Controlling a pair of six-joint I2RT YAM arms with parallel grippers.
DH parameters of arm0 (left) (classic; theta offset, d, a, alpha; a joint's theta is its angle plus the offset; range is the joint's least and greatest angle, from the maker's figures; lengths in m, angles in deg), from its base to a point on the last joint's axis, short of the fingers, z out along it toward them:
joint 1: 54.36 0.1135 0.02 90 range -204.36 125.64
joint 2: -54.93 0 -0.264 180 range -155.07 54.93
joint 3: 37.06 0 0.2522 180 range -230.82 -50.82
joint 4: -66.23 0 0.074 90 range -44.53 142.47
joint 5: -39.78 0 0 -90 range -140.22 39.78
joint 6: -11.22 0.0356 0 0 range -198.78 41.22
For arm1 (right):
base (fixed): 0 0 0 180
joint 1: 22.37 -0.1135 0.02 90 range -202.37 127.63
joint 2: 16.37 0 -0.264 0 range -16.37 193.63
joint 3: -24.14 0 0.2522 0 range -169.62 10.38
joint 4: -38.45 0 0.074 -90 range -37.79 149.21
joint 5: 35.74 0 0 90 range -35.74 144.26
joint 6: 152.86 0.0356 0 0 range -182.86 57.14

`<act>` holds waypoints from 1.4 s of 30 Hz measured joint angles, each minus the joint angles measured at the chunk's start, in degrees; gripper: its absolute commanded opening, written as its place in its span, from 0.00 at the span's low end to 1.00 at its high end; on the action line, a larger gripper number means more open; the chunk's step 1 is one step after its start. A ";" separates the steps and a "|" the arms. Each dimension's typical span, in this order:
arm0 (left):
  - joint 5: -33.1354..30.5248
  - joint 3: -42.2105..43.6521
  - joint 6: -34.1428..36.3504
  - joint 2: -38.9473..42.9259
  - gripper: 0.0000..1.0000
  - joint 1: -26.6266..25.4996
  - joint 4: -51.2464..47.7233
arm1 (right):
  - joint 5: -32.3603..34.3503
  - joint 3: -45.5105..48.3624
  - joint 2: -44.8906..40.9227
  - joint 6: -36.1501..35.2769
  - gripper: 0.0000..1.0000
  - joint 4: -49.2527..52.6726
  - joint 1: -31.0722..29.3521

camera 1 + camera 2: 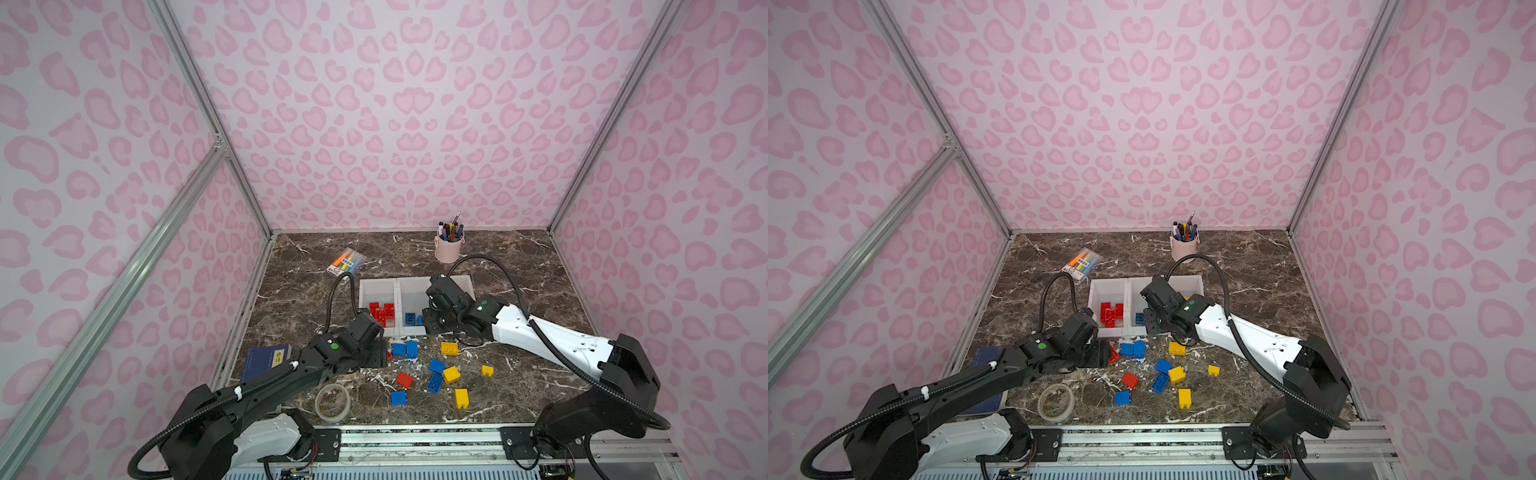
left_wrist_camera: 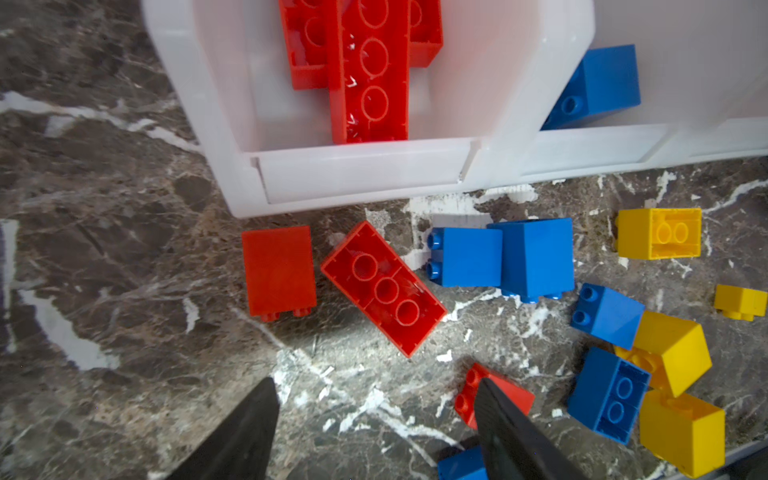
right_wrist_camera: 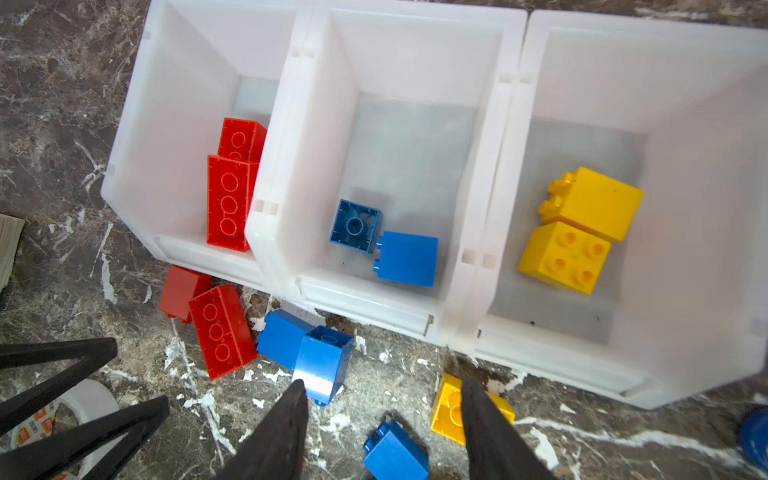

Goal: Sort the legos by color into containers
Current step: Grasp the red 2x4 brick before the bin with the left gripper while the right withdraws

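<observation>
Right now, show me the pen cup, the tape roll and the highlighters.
pen cup (image 1: 448, 252): in a top view, front wall.
tape roll (image 1: 331, 417): in a top view, near rim.
highlighters (image 1: 345, 260): in a top view, pack's middle.

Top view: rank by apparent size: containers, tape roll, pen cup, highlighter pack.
1. containers, part hidden by the right arm.
2. tape roll.
3. pen cup and highlighter pack: look alike, unranked; both sit farther from the camera.

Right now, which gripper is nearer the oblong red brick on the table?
Left. The left gripper hovers beside the oblong red brick; the right gripper sits farther off, by a yellow brick.
</observation>
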 measured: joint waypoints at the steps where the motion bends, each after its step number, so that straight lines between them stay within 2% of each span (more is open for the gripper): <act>1: -0.17 -0.50 -0.37 -1.31 0.76 -0.50 0.22 | 0.35 0.92 -1.11 0.57 0.59 -0.02 0.00; 10: -2.03 -3.76 -3.04 -9.62 0.74 -2.38 2.14 | 2.38 7.13 -8.04 2.78 0.60 0.50 0.11; 26: -4.46 -6.64 -4.61 -15.93 0.69 -2.89 2.29 | 2.38 14.60 -14.08 6.86 0.60 -0.20 -0.85; 34: -5.14 -6.99 -4.61 -17.64 0.63 -3.08 2.91 | 2.36 15.63 -15.04 8.00 0.60 -0.48 -0.90; 42: -6.03 -6.95 -4.35 -17.75 0.50 -3.08 3.32 | 1.92 15.85 -13.22 8.44 0.60 -1.38 -2.12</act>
